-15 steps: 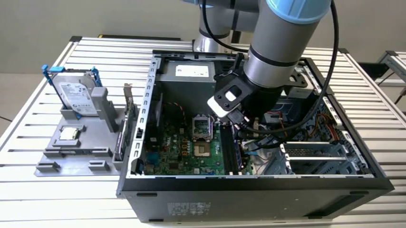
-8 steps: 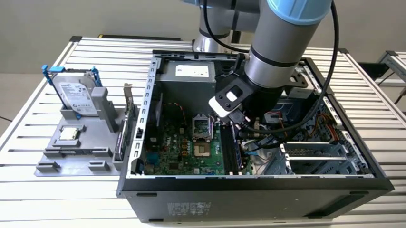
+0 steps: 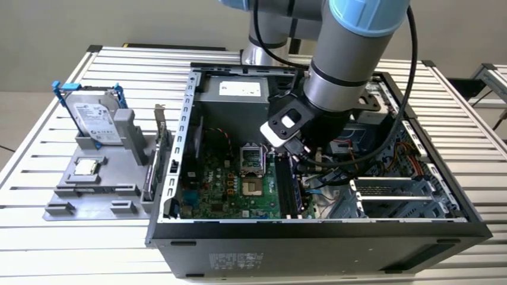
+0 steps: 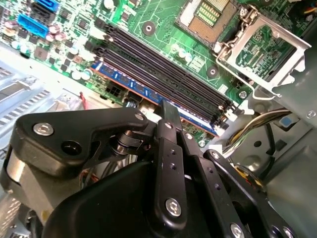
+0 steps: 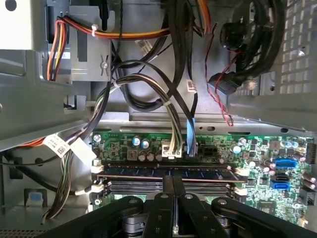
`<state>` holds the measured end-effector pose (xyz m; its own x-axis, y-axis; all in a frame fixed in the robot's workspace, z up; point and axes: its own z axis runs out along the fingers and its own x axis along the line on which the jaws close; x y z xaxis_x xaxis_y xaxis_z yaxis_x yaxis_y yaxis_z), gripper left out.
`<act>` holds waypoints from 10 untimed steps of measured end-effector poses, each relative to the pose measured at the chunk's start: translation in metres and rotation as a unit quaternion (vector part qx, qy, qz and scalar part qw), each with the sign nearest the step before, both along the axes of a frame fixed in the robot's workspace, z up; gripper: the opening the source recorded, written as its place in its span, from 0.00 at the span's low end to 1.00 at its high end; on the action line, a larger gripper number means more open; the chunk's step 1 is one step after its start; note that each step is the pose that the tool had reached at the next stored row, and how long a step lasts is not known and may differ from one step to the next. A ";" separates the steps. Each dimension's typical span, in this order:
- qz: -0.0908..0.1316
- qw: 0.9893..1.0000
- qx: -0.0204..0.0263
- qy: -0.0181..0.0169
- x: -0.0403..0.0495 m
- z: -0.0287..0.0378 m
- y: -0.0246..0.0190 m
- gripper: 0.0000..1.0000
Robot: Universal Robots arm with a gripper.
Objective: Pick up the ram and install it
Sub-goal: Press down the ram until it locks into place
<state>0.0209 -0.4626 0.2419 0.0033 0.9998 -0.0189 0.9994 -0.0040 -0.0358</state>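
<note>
The ram [image 5: 213,172] is a thin dark-green stick with blue labels. It stands on edge in the motherboard slot nearest my gripper, also seen in the second wrist view [image 4: 131,85]. My gripper [image 5: 173,179] is shut, its two black fingers side by side, and the tips rest on the ram's top edge near its middle. The second wrist view has one fingertip [image 4: 168,109] over the ram's edge. In the exterior view my gripper [image 3: 303,169] is down inside the open computer case [image 3: 317,228], over the slots beside the green motherboard [image 3: 230,184].
Empty black slots [image 4: 163,69] lie beside the ram, with the open processor socket [image 4: 208,12] beyond. Cable bundles [image 5: 168,99] hang close behind the slots. Outside the case, a grey fixture [image 3: 95,190] holds a hard drive [image 3: 95,119] with blue rails and a card [image 3: 158,148].
</note>
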 end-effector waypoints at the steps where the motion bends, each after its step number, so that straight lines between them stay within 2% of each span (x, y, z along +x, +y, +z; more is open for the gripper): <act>1: -0.001 1.000 0.000 0.000 0.0000 -0.0012 0.0010 0.00; 6: -0.004 1.000 0.000 0.000 0.0001 -0.0066 0.0061 0.00; 10: -0.005 1.000 0.000 0.000 0.0000 -0.0087 0.0071 0.00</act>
